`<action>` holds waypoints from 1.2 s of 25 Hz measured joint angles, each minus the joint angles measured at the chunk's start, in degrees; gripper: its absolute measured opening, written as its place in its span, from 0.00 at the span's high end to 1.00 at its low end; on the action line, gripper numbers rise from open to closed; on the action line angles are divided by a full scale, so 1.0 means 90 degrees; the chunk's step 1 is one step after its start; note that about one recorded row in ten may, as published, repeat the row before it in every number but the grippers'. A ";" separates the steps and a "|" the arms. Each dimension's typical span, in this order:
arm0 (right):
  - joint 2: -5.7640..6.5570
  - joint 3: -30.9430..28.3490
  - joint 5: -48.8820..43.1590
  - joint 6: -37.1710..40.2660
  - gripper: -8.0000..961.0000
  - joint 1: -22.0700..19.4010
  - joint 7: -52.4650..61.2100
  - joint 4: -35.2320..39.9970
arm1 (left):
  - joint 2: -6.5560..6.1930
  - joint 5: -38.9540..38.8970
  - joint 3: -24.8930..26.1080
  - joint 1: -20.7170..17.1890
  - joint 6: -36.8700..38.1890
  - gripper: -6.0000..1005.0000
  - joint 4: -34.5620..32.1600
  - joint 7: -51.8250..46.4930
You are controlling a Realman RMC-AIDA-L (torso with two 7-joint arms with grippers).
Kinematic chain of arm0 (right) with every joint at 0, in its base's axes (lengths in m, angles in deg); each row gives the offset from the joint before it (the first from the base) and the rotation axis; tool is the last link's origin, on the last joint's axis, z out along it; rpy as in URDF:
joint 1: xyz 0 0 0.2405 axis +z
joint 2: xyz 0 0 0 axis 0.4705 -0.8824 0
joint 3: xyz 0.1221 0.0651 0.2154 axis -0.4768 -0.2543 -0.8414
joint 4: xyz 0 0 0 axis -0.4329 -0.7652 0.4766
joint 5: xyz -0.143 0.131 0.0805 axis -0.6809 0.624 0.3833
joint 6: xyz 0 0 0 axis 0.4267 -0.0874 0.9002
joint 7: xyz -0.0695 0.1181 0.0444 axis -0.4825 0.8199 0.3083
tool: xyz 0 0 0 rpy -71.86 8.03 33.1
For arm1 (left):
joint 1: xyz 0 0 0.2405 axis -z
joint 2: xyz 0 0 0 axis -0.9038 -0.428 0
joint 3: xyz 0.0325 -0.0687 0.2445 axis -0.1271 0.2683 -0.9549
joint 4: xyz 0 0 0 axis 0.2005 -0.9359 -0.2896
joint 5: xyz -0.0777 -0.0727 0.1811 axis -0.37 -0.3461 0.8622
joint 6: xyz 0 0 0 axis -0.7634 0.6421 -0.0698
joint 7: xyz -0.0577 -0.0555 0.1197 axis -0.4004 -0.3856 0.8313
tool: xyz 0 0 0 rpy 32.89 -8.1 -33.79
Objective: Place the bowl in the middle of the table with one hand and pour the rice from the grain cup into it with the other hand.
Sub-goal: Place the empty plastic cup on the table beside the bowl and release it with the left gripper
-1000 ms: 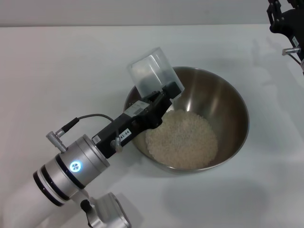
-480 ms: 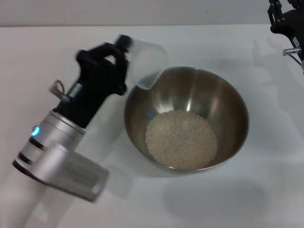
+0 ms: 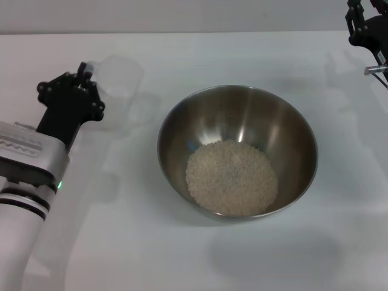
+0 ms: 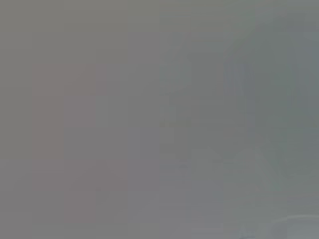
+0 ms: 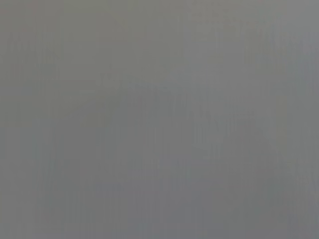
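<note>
The steel bowl [image 3: 273,118] stands on the white table [image 3: 242,54] near its middle, with a pale heap of rice [image 3: 231,177] in its bottom. To the bowl's left, the translucent grain cup [image 3: 120,82] is upright and looks empty, held at its side by my left gripper [image 3: 86,70], which is shut on it. My right gripper [image 3: 365,27] is at the far right corner, well away from the bowl. Both wrist views are plain grey and show nothing.
My left arm's silver and white body [image 3: 27,170] lies along the table's left side. Bare tabletop surrounds the bowl in front and to its right.
The left gripper has swung the cup away from over the bowl's left rim, turned it upright, and carried it left. The rice heap, bowl and right gripper have stayed put.
</note>
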 joint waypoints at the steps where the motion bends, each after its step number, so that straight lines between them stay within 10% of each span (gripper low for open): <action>1: -0.0001 0.0000 0.0000 0.0001 0.55 -0.0002 0.0000 0.0001 | 0.0000 0.0000 0.0000 0.0000 0.0000 0.97 0.0000 0.0000; 30: -0.0005 0.0046 0.0000 0.0032 0.55 -0.0073 0.0000 0.0052 | -0.0002 -0.0885 -0.0051 -0.0045 -0.0925 0.90 -0.0232 -0.1097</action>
